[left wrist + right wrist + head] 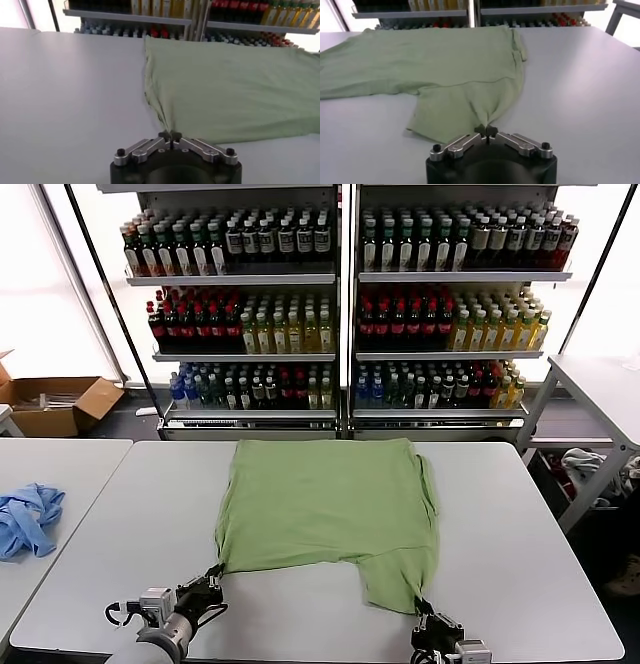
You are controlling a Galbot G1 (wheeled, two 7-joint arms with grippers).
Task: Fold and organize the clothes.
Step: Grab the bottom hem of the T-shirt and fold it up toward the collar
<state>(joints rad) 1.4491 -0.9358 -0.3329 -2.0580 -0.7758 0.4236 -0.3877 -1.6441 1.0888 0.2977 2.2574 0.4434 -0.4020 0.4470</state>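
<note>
My left gripper [170, 135] is pinched closed on the near left corner of the light green cotton T-shirt [330, 499], and my right gripper [487, 131] is likewise clamped on the near right corner, where a flap of cloth trails down toward it. The shirt spreads flat on the pale grey table [520, 514], stretching away ahead of both grippers, plain side up. I judge folding has barely begun: both corners are held, no finished fold shows.

bare table [520, 514] both sides, shelves [345, 314] behind
</note>
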